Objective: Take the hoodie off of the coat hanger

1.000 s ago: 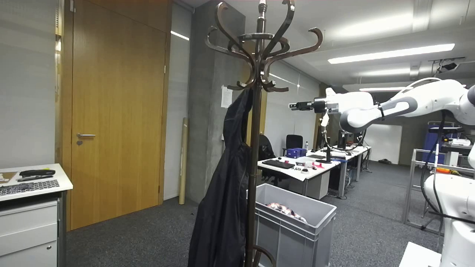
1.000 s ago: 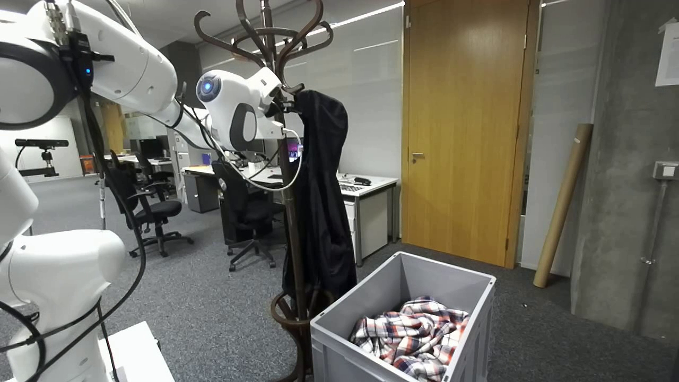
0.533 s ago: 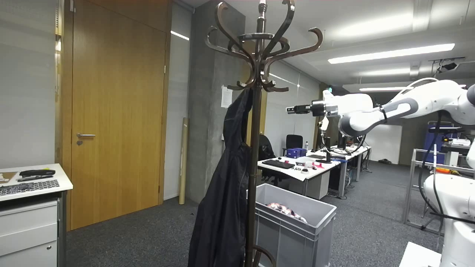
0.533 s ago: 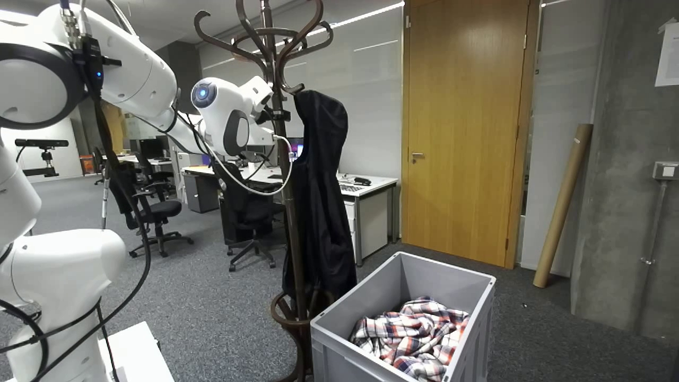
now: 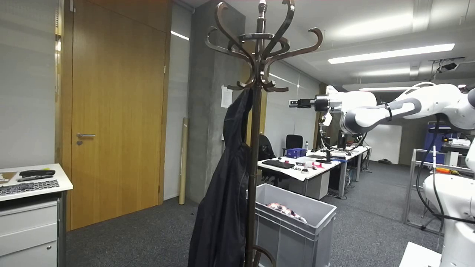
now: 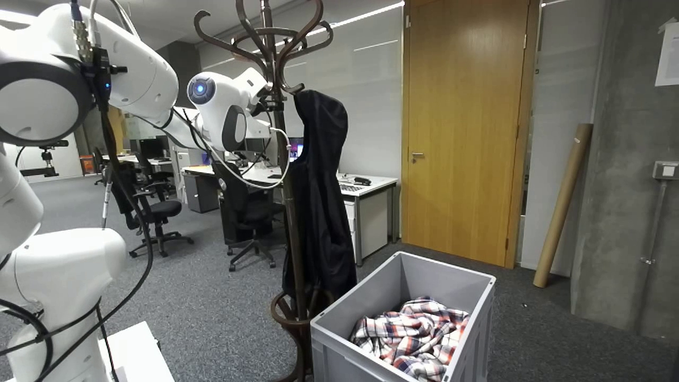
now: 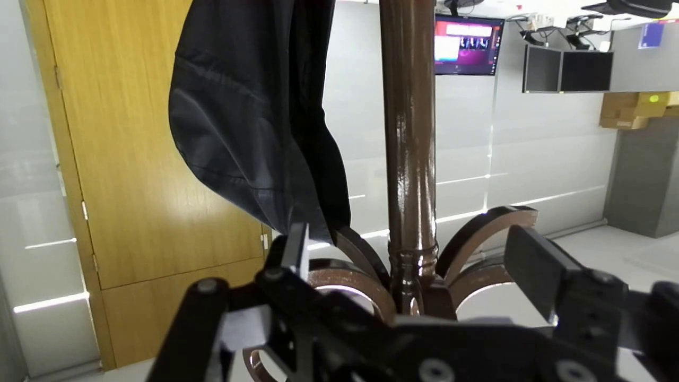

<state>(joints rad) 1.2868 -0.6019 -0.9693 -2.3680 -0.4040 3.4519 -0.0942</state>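
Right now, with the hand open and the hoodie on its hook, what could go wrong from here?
In the wrist view the open hand faces the pole of the coat hanger, so advancing straight might strike that rather than cloth. The hoodie hangs from a lower hook; tugging without lifting could tip the coat hanger. In an exterior view its hem appears close to the lower ring and may snag.

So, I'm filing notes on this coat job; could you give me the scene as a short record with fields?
Stand: dark brown, upright
Hoodie: black, hanging from a lower hook
Hand: open, holding nothing, apart from hoodie and stand
Bin: grey, near the stand; whether they touch is unclear
Cloth: plaid, crumpled inside the bin
Door: shut
Status: hoodie not yet off
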